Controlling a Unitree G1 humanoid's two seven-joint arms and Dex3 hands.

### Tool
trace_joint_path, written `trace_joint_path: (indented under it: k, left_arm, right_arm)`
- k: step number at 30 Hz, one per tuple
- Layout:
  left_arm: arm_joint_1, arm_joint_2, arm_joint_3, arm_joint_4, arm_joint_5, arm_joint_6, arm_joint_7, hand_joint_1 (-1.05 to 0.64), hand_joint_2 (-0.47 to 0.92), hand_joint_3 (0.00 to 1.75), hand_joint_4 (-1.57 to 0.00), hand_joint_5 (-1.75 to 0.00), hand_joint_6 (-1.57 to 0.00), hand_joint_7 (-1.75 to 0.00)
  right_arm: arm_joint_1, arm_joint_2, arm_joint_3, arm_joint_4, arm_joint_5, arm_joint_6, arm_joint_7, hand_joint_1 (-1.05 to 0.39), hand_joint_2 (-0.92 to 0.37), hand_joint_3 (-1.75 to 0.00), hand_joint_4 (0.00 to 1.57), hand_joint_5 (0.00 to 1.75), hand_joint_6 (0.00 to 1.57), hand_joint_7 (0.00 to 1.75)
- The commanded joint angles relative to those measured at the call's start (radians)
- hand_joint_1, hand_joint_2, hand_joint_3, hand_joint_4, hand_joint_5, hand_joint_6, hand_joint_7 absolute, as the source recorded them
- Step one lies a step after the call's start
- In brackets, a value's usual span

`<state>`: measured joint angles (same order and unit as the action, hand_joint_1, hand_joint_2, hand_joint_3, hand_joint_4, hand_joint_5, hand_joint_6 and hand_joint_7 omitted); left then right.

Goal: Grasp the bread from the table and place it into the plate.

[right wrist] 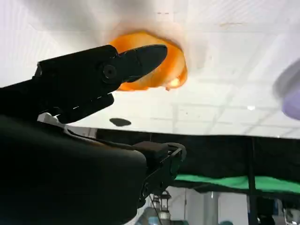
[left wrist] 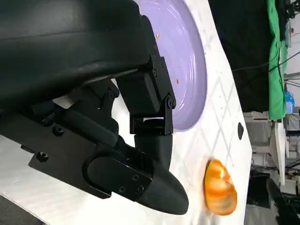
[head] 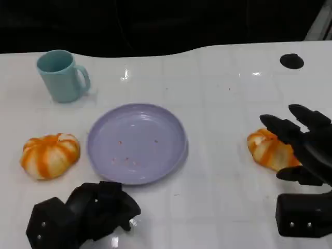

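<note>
Nearest the camera: left hand (head: 85,212) held low above the white table (head: 218,119), just short of the plate's near rim, fingers curled inward with nothing between them. Confirmed in the left wrist view, hand (left wrist: 140,154) folded in on itself, lavender plate (left wrist: 187,65) beside the hand.

To the right of the plate, well apart from it: right hand (head: 303,150) with fingers spread, arched over and around an orange-and-white striped bread (head: 267,149). Fingers over the bread's right side; actual contact not determinable from the head view. In the right wrist view, one finger (right wrist: 136,61) crossing in front of the bread (right wrist: 164,70), others apart; no closed grip seen.

Centre: plate (head: 179,150), lavender, round, a few small crumbs on its surface, no bread in it.

Left of the plate, just beside its rim: second striped bread (head: 50,155), untouched.

Beyond the plate, to its far left: teal mug (head: 61,75), upright, handle toward the plate side.

Far right of the plate, near the table's back edge: small black round mark (head: 291,60).
</note>
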<state>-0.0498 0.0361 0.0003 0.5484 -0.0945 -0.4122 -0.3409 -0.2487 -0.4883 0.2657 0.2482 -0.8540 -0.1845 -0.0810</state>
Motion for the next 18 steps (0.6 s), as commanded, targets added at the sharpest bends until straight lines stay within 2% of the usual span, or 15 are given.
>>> trace_joint_path:
  k: [1, 10, 18]
  left_arm:
    - [0.013, 0.009, 0.001, 0.004, 0.004, 0.009, 0.004, -1.05, 0.85, 0.00, -0.87, -1.52, -1.28, -0.77]
    - [0.022, 0.010, -0.001, -0.012, 0.004, 0.013, 0.003, -1.05, 0.85, 0.00, -0.87, -1.52, -1.29, -0.77]
    - [0.033, 0.010, -0.001, -0.031, -0.001, 0.024, -0.001, -1.04, 0.84, 0.00, -0.86, -1.52, -1.28, -0.77]
  right_arm:
    - [-0.061, 0.007, 0.031, 0.062, -0.008, 0.027, -0.001, -0.54, -0.85, 0.00, 0.10, 0.08, 0.24, 0.02]
    - [-0.149, 0.045, 0.097, 0.177, -0.001, 0.070, -0.005, -0.40, -0.78, 0.00, 0.14, 0.11, 0.28, 0.02]
    - [-0.184, 0.076, 0.144, 0.231, -0.002, 0.113, 0.014, -0.31, -0.76, 0.00, 0.15, 0.11, 0.31, 0.01]
